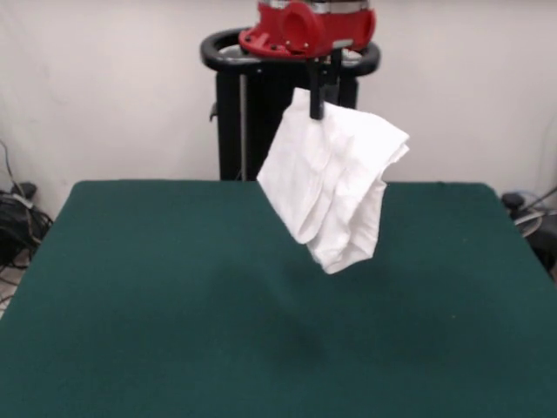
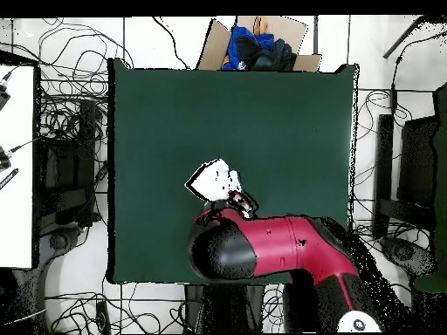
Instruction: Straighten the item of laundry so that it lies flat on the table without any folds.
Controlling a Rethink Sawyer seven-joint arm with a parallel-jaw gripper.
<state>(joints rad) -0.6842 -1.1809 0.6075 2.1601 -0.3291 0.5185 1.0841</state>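
Observation:
The item of laundry [image 1: 335, 187] is a white cloth hanging bunched in the air above the table [image 1: 174, 296], clear of its dark green top, with its plain white side showing and several folds in it. My gripper [image 1: 319, 104] is shut on the cloth's top edge, under the red arm head. In the overhead view only a small white patch of the item of laundry [image 2: 212, 180] shows beyond the red and black arm, which hides the gripper; the table [image 2: 175, 113] lies below.
A cardboard box [image 2: 256, 44] with blue and dark cloth in it stands past the table's far edge in the overhead view. Cables cover the floor round the table. A black chair [image 2: 415, 166] stands at the right, and a white desk [image 2: 17, 166] at the left.

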